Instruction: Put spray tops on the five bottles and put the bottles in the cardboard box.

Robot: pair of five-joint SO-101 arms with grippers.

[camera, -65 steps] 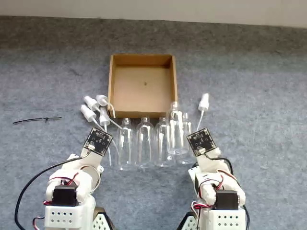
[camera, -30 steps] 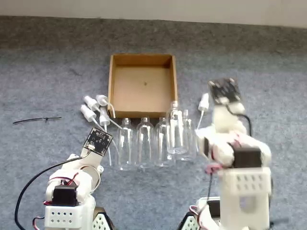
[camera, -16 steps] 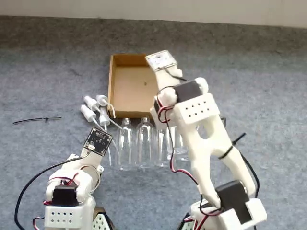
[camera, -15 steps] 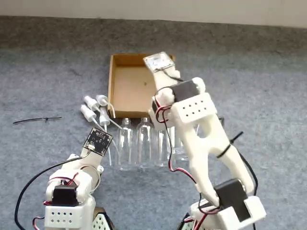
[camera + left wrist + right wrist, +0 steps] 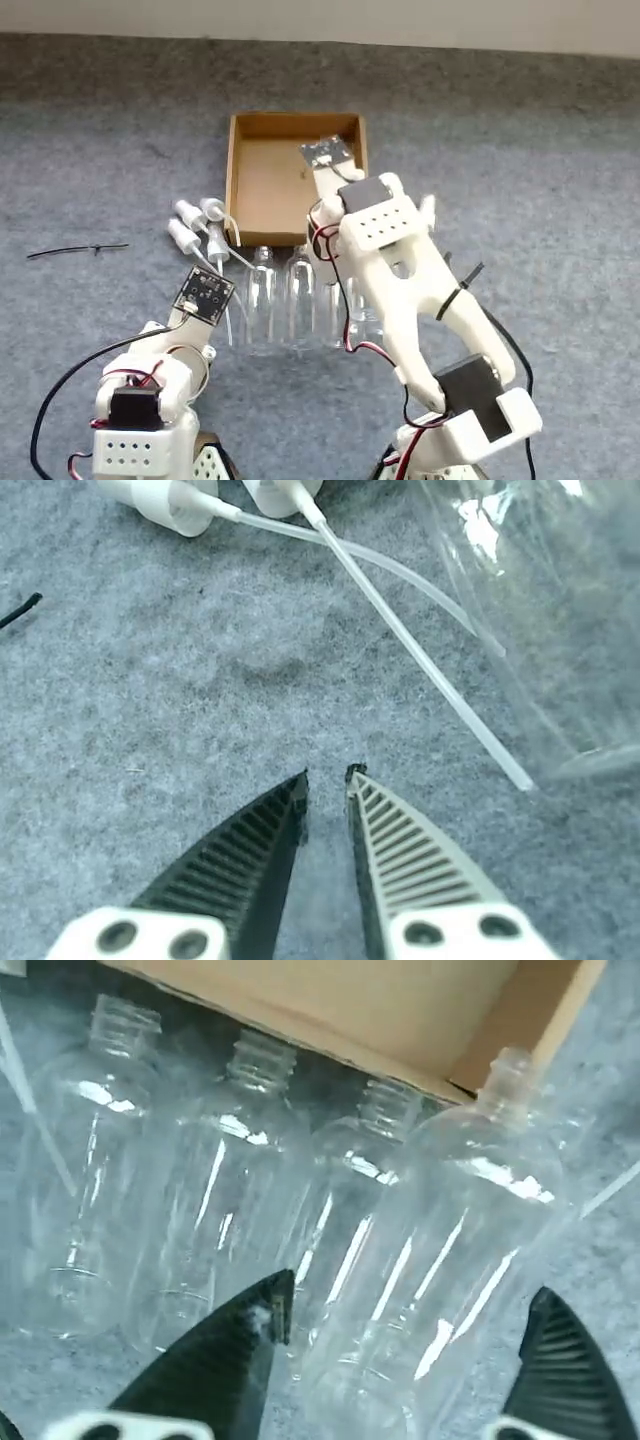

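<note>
Several clear bottles without tops lie side by side in front of the cardboard box (image 5: 295, 180); two of them (image 5: 262, 300) (image 5: 300, 295) show beside the right arm. The right wrist view looks down on this row (image 5: 220, 1180), with one bottle (image 5: 470, 1230) lying on top of the others. My right gripper (image 5: 400, 1310) hovers open just above that top bottle, jaws wide on either side. White spray tops (image 5: 195, 225) lie left of the box, one more (image 5: 428, 210) to its right. My left gripper (image 5: 326, 777) rests low on the carpet, fingers nearly together, holding nothing, near two spray tops (image 5: 165, 500) and their tubes (image 5: 400, 630).
Grey carpet covers the table. A black cable tie (image 5: 75, 250) lies far left. The right arm (image 5: 400, 270) stretches over the bottles toward the box front wall (image 5: 330, 1000). A bottle's side (image 5: 540, 610) lies close to the left gripper.
The right arm rose from its rest pose, reached forward, then came over the bottle row toward the box and lowered. The left arm stayed still.
</note>
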